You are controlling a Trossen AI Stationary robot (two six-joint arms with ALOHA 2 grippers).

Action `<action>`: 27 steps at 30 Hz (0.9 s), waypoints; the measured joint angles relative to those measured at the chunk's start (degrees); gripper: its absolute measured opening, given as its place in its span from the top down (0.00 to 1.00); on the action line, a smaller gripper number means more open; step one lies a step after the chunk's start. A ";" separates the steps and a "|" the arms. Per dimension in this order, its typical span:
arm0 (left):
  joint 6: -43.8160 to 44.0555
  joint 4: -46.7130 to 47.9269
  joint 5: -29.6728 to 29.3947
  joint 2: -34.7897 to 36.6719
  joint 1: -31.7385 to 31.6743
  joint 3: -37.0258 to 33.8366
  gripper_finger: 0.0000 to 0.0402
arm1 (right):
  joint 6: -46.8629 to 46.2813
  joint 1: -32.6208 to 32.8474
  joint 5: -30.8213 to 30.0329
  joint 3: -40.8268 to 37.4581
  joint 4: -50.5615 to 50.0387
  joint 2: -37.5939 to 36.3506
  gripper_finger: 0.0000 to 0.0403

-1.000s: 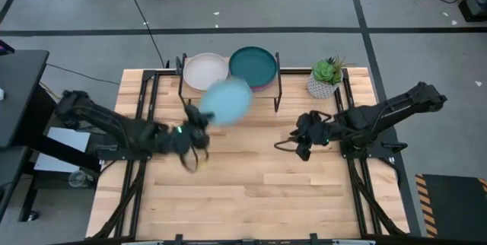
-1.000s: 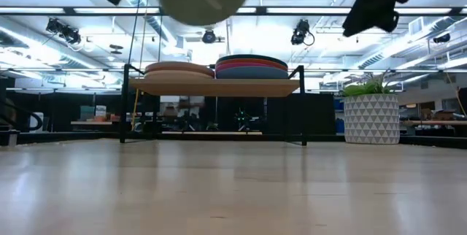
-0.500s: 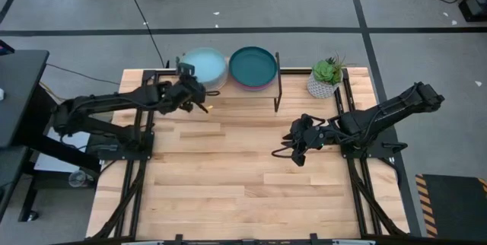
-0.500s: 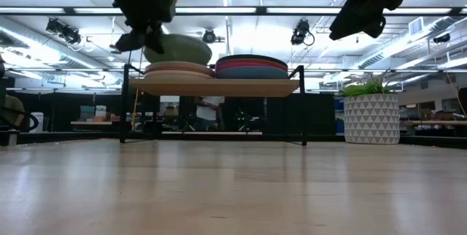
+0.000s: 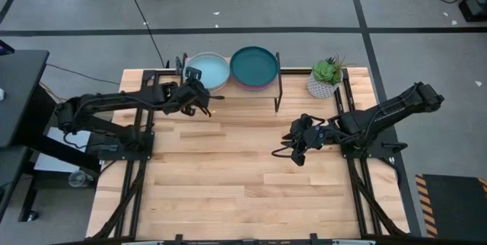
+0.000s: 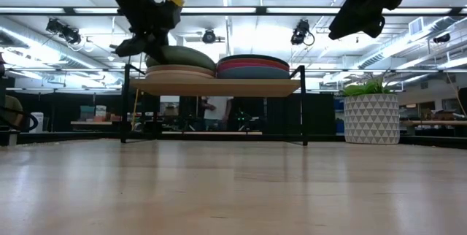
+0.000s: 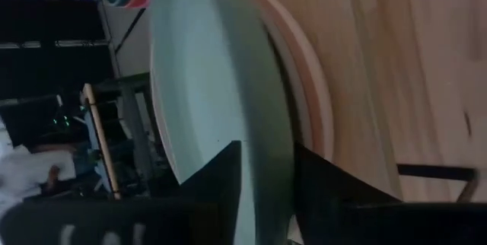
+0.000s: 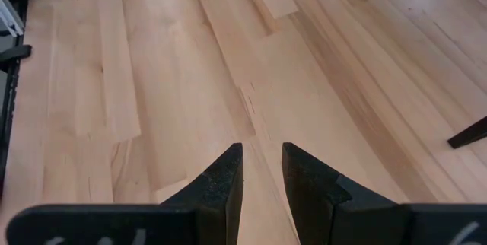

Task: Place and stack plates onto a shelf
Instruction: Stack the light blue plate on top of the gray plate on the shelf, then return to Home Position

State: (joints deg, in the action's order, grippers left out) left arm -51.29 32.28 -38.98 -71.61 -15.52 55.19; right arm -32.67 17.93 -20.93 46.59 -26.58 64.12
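My left gripper (image 5: 196, 93) is at the shelf's (image 6: 219, 87) left half, opening to release the pale aqua plate (image 5: 208, 71). This plate lies over the left stack, whose cream plate (image 7: 312, 100) shows beneath it. The right stack (image 5: 253, 66) has the dark teal plate on top, with magenta and other rims under it (image 6: 252, 66). My right gripper (image 5: 298, 151) hangs open and empty above the table's right middle, and its fingers show apart in the right wrist view (image 8: 262, 170). My left gripper is letting go of the aqua plate's near rim (image 7: 266, 165), still between its two fingers, one on the upper face and one on the underside. The fingers come slanting from the table's left and near side. The plate sits tilted on the left stack (image 6: 179, 69), its near rim a little raised.
A potted green plant in a white patterned pot (image 5: 326, 77) stands at the table's far right, beside the shelf's black leg (image 5: 278, 89). Bare wooden tabletop (image 5: 243, 176) spreads across the near half. Room lights and equipment show beyond the table.
My left gripper has carried the aqua plate from above the table's left middle toward the far edge and down onto the shelf's left stack, where the plate has tipped from steeply tilted to nearly flat. My right gripper has shifted slightly toward the near edge.
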 joint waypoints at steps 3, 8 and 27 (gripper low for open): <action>2.85 2.49 0.40 0.00 0.02 2.60 0.67 | -0.08 0.00 0.00 0.00 -0.01 0.00 0.75; 9.90 10.49 7.81 0.00 -0.03 9.72 0.59 | -0.10 0.00 0.00 0.00 -0.01 0.00 0.75; 31.71 8.00 21.12 -2.52 -10.17 7.88 0.58 | -0.24 0.04 -0.59 -0.02 1.89 0.54 0.75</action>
State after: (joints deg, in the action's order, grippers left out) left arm -19.58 40.29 -17.86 -74.14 -25.69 63.07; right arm -32.91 17.98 -21.51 46.57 -24.69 64.66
